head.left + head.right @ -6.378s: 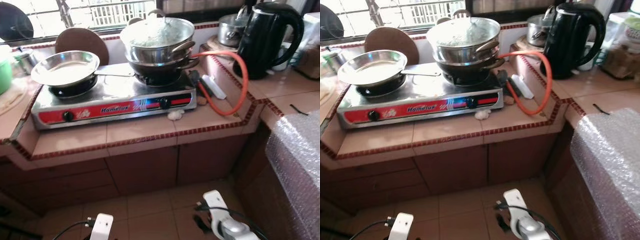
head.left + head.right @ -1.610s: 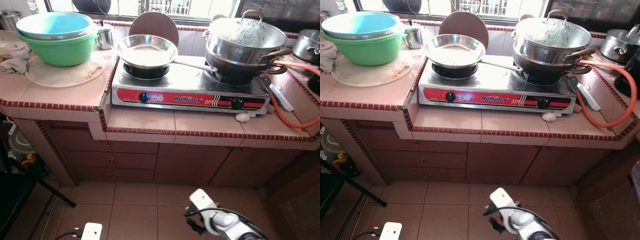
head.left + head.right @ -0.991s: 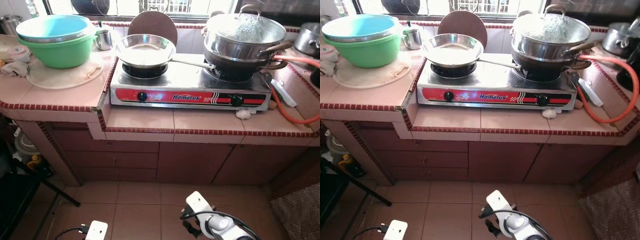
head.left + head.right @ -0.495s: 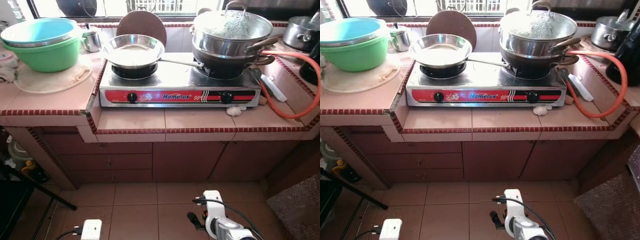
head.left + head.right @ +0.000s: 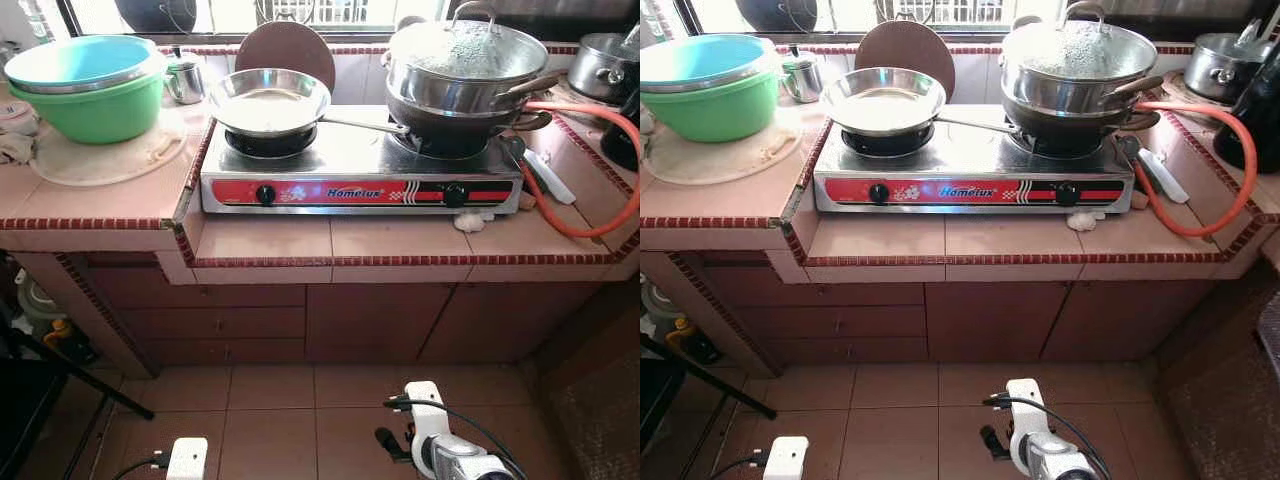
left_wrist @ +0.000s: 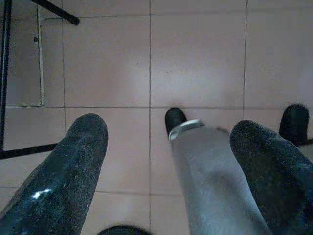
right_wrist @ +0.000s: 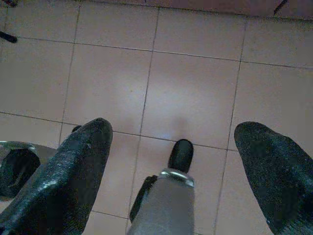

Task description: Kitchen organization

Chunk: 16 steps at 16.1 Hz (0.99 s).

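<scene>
Scene: A two-burner stove (image 5: 360, 180) sits on a tiled counter (image 5: 270, 245), the robot standing before it with both arms hanging low.
Task things: A steel pan (image 5: 268, 100) rests on the stove's left burner; a lidded pot (image 5: 462, 68) is stacked on a dark wok on the right burner. Left of the stove, nested bowls (image 5: 85, 85) stand on a round board.
Left end effector (image 6: 166, 161): Spread wide, empty, aimed at the floor (image 6: 195, 58).
Right end effector (image 7: 176, 166): Spread wide, empty, likewise over floor tiles.
Step in hand: Judged as approach and choice of target; nothing is grasped yet.
Doing it well: Square up to the stove, then raise one arm clear of the counter edge. The pan's long handle, pointing toward the pot, looks the easiest grasp; keep off the orange hose (image 5: 590, 200) right of the stove.
Head views: They show the counter, stove and cookware, with a kettle right of the stove in the right eye view.
Wrist views: They show the finger spread, which the head views leave unclear.
</scene>
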### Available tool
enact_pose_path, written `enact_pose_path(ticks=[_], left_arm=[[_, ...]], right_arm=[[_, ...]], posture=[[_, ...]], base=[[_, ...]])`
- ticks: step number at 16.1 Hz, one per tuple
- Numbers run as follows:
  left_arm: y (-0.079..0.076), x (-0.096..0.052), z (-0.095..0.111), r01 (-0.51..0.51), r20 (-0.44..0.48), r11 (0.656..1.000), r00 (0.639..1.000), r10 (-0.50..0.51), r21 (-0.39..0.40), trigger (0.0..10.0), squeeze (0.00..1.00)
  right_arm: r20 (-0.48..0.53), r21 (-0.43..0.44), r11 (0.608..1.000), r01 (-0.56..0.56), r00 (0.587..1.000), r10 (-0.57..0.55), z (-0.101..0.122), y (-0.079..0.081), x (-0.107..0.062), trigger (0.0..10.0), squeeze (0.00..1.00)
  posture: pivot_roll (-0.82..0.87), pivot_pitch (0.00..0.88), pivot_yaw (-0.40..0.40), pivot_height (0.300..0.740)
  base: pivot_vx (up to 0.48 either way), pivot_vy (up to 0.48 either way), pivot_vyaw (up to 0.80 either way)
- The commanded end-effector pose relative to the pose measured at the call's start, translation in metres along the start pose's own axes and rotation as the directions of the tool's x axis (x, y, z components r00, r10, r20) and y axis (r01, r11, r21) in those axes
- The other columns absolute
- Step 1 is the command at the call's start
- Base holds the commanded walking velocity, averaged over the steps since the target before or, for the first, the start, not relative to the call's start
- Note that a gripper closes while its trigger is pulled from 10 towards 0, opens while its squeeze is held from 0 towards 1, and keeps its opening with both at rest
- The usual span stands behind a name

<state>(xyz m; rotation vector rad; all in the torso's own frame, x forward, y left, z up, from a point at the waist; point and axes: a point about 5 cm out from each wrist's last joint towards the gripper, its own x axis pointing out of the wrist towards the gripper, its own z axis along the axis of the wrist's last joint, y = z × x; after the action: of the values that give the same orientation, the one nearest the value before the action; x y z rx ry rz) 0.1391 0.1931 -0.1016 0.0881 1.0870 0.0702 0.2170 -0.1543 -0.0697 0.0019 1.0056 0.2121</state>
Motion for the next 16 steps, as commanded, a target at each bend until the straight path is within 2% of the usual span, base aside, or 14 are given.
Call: enact_pose_path(ticks=[1, 7, 11, 16], left_arm=[[0.0, -0.001, -0.005, 0.016, -0.015, 1.0, 1.0, -0.016, 0.024, 10.0, 0.0], [-0.005, -0.001, -0.005, 0.036, -0.007, 0.999, 0.999, -0.036, 0.03, 10.0, 0.0], [-0.003, -0.001, -0.009, 0.035, -0.02, 0.999, 0.999, -0.034, 0.032, 10.0, 0.0], [0.002, -0.003, -0.017, 0.032, -0.038, 0.998, 0.999, -0.031, 0.047, 10.0, 0.0]], right_arm=[[-0.006, -0.008, 1.0, 0.001, 1.0, -0.001, -0.003, -0.002, -0.001, 10.0, 0.0], [-0.011, -0.035, 0.999, 0.005, 1.0, -0.006, -0.003, -0.003, -0.001, 10.0, 0.0], [-0.008, -0.057, 0.998, 0.012, 1.0, -0.012, -0.001, -0.005, -0.001, 10.0, 0.0], [-0.013, -0.095, 0.995, 0.005, 1.0, -0.006, -0.002, -0.004, -0.001, 10.0, 0.0]], posture=[[-0.02, 0.003, -0.001, 0.74], [-0.03, 0.0, -0.005, 0.74], [-0.03, 0.0, -0.009, 0.74], [-0.03, 0.0, -0.012, 0.74]], base=[[0.0, 0.0, 0.0], [0.0, 0.0, 0.0], [0.128, 0.06, 0.0], [0.0, 0.345, 0.0]])
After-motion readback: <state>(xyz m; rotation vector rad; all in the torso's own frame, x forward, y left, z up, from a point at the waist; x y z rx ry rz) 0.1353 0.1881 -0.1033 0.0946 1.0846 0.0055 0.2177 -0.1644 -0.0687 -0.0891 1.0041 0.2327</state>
